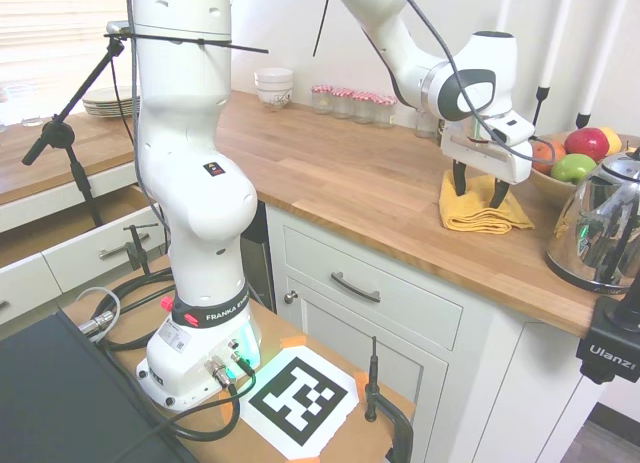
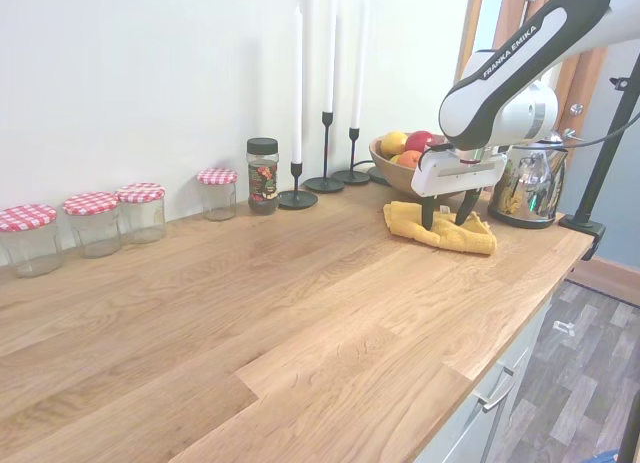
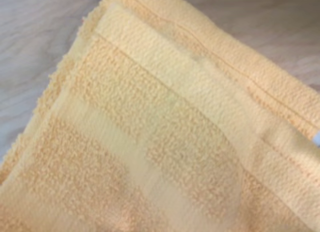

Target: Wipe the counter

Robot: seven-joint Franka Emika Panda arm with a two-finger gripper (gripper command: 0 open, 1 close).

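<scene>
The counter (image 1: 340,183), a long wooden top, is being seen running along the wall over white cabinets (image 1: 380,303). Near its far end a folded yellow cloth (image 1: 480,208) is lying flat on the wood, and it is being met from above by the gripper (image 1: 479,190), whose fingers are being kept spread apart, their tips down at the cloth. In the wrist view the cloth's ribbed weave (image 3: 165,137) is filling nearly the whole picture. Just beyond the cloth a fruit bowl (image 2: 400,173) and a steel kettle (image 1: 600,228) are standing close by. Black candlesticks (image 2: 325,153), a spice jar (image 2: 263,175) and red-checked jars (image 2: 95,221) are being lined along the wall.
</scene>
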